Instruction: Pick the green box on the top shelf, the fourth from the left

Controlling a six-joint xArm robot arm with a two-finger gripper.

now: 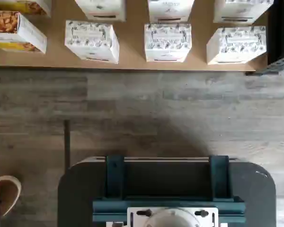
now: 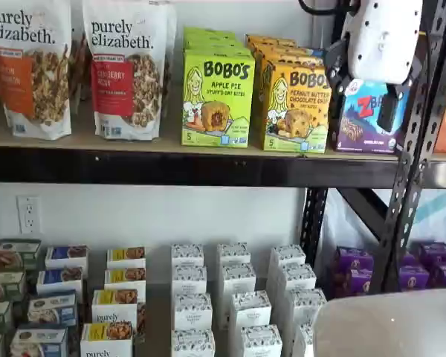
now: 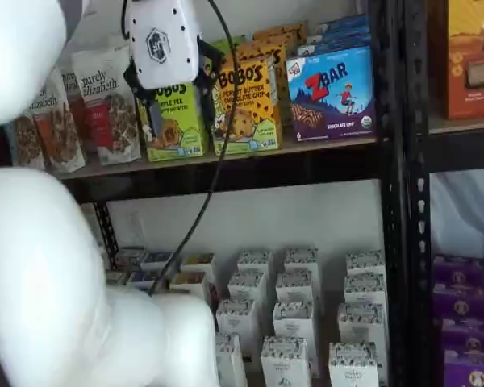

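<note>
Shelf views showed the claw spread wide, empty, before the ZBar box; green box sat beside, past the peanut-butter box.

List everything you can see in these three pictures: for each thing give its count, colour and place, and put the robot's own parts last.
green box: front of a row, lime green, top shelf, between granola bags and yellow box
yellow box: front of a row, yellow-orange, right of the green box
granola bags: two in front, white, left end of the top shelf
Zbar box: front of a row, blue, right of the yellow box
top shelf: one, tan board with black beam
white cartons: many, white with dark speckled tops, lower level
purple boxes: several, purple, lower level, right
outlet: one, white, back wall
gripper: one, white body, black fingers, in front of the green box; open
arm: one, white, foreground
</note>
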